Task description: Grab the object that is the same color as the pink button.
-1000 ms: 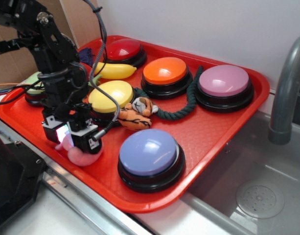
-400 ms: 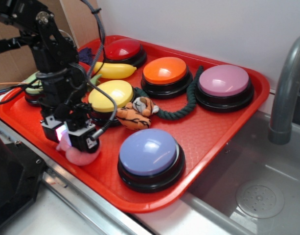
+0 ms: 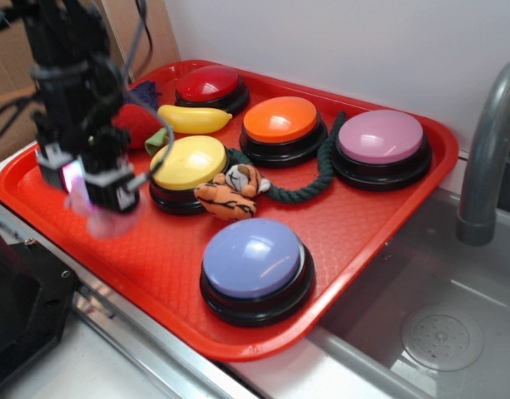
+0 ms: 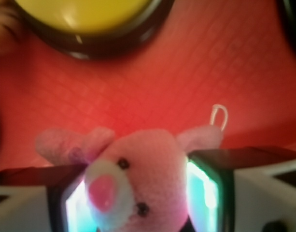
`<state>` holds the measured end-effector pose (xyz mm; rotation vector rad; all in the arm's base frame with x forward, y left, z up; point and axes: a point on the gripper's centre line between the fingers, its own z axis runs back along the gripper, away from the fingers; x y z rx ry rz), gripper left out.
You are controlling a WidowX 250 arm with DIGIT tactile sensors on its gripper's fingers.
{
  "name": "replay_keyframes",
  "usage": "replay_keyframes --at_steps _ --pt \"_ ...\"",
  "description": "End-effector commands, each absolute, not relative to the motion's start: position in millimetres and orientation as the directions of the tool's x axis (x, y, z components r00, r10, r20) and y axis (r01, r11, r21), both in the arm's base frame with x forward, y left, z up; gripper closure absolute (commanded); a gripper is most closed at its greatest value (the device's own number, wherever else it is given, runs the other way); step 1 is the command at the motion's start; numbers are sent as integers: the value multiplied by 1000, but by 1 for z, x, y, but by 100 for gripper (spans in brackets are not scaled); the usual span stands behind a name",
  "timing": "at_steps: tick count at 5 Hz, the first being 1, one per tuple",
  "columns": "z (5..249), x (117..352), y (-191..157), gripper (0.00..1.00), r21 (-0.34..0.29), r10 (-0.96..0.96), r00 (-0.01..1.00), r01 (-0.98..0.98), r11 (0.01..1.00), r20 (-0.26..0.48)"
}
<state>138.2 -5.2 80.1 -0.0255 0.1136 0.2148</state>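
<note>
A small pink plush toy (image 4: 140, 181) with a white snout and pink nose fills the bottom of the wrist view, pinched between my two glowing fingers. In the exterior view my gripper (image 3: 92, 195) hangs blurred above the red tray's (image 3: 354, 241) front left part, shut on the pink plush (image 3: 96, 218), which is lifted off the tray. The pink button (image 3: 381, 145), a mauve dome on a black base, sits at the tray's far right, well away from my gripper.
On the tray stand a lavender button (image 3: 255, 264), yellow button (image 3: 186, 166), orange button (image 3: 284, 126) and red button (image 3: 209, 87). A tiger plush (image 3: 230, 193), a dark green rope (image 3: 317, 179) and a yellow banana (image 3: 192, 119) lie between them. A grey faucet (image 3: 487, 158) rises over the sink at right.
My gripper has risen, carrying the pink plush up off the tray. The arm is motion-blurred now. A strawberry-like red shape behind the arm is uncovered.
</note>
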Motion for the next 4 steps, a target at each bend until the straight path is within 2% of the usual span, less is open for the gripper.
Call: replay_keyframes --at_steps 1,2,3,4 --pt "141 150 35 100 9 214 976 -214 977 24" --pt "155 159 54 100 21 167 981 -170 985 95" --pt "160 168 56 100 64 105 989 -112 992 102" --pt "161 168 54 100 54 118 991 -121 991 61"
